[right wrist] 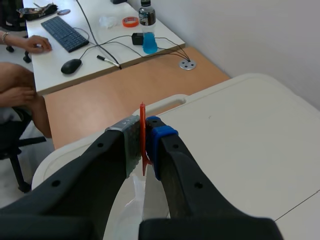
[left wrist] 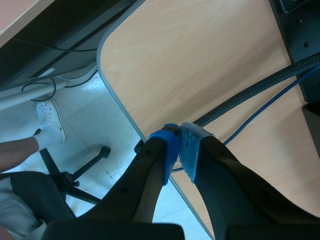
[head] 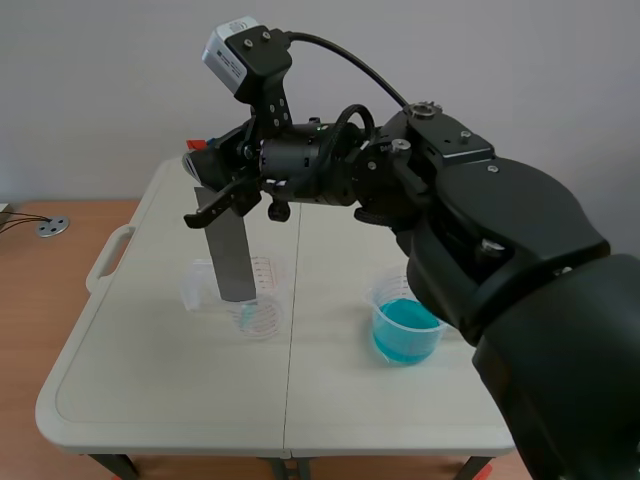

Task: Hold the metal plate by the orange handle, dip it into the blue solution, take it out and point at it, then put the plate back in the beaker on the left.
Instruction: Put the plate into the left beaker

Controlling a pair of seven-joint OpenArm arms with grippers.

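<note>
Table [head: 150, 400] white beneath plate [head: 232, 255] (wooden desk [right wrist: 125, 85] beyond), pale wall [head: 100, 80].

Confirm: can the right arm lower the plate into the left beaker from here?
Probably yes. The right hand is shut on the orange handle, the metal plate hangs nearly upright with its lower end at the mouth of the clear beaker, and nothing shows between them.

Right arm [head: 500, 260] bulky, matte black, had silver screws; grey camera [head: 232, 52], black cable [head: 350, 60] above; pads [right wrist: 161, 135] were blue, grey.
</note>
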